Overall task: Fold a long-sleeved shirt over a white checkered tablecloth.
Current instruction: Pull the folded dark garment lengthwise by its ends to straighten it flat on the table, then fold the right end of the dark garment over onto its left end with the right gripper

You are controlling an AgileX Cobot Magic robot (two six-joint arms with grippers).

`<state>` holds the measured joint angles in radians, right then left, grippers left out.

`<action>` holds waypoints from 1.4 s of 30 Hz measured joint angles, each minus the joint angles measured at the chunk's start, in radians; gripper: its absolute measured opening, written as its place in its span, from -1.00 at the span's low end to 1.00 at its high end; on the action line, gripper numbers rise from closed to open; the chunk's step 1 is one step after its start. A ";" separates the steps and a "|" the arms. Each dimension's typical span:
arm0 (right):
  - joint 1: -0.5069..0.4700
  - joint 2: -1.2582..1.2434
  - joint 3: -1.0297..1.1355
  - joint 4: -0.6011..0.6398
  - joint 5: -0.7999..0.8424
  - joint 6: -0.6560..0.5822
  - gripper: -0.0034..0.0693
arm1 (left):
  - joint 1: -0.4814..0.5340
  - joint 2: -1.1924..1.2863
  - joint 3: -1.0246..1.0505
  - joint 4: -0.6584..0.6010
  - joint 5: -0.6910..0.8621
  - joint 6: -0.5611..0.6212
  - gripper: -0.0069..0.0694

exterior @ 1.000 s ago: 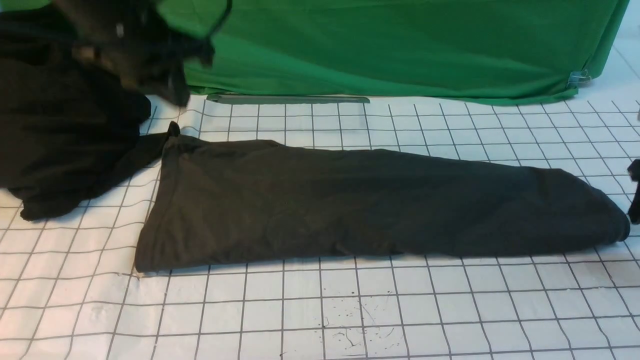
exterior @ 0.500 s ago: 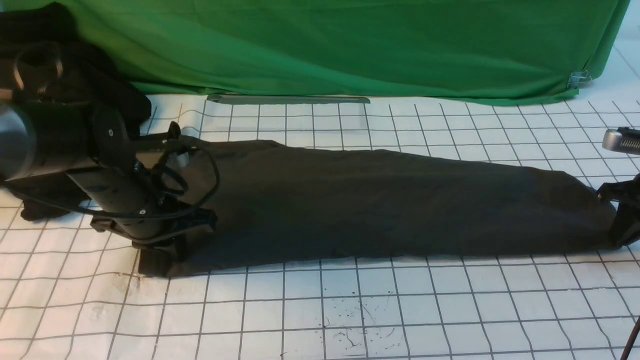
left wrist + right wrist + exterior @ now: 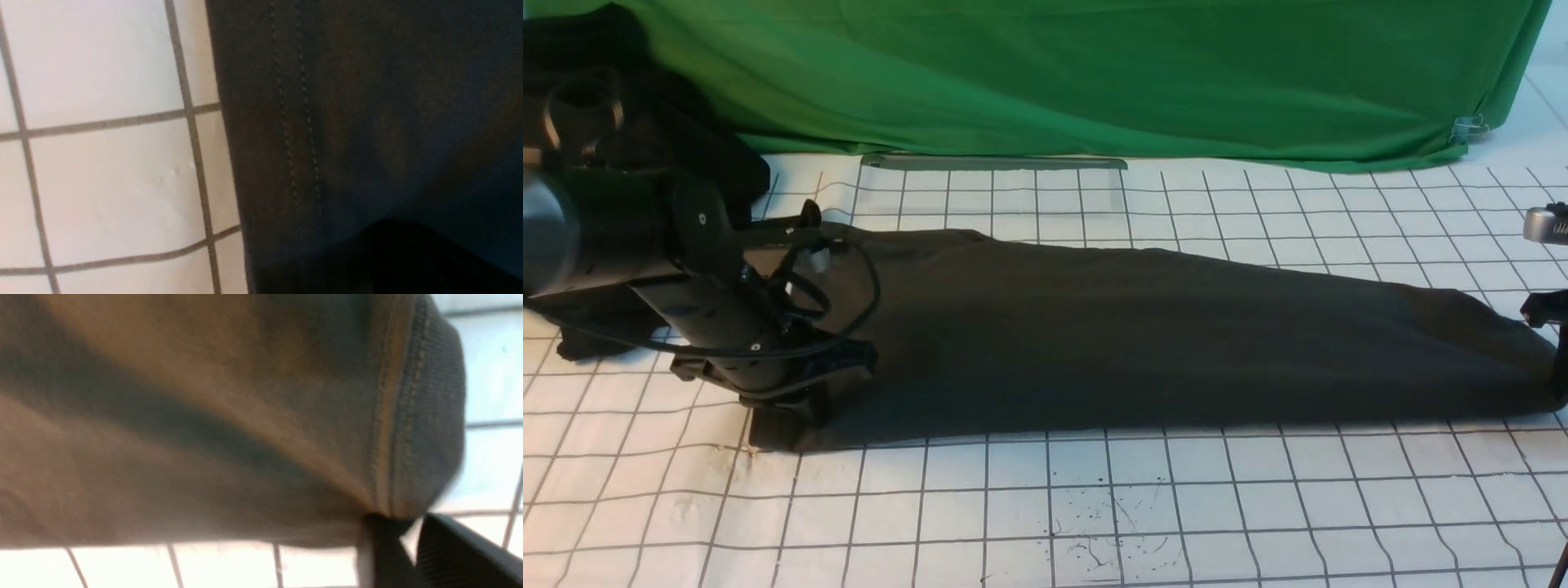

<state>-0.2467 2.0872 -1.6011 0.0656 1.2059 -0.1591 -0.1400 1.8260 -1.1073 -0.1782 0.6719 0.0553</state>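
Charcoal shirt (image 3: 1143,335) lies folded in a long strip across the tablecloth (image 3: 1045,498), from near its left edge to its right edge. On the strip's near-left corner sits the left pincer (image 3: 796,408), pressed together; the right pincer (image 3: 408,528) pinches the ribbed right end.

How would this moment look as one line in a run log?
long-sleeved shirt: long strip on checkered tablecloth | left gripper: shut, on its left end | right gripper: at right end, grip unclear
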 joint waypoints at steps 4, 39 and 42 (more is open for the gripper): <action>0.000 -0.019 0.000 -0.015 0.003 0.048 0.31 | 0.000 -0.077 0.014 -0.015 0.024 0.000 -0.81; -0.010 -0.085 -0.021 -0.126 -0.103 0.065 -0.82 | 0.000 -0.406 0.018 0.073 0.178 -0.002 -0.81; -0.005 -0.139 -0.057 -0.131 -0.042 0.086 -0.82 | 0.000 -0.437 0.018 0.077 0.165 -0.002 -0.81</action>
<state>-0.2513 1.9484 -1.6584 -0.0659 1.1636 -0.0729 -0.1400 1.3891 -1.0897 -0.1015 0.8373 0.0535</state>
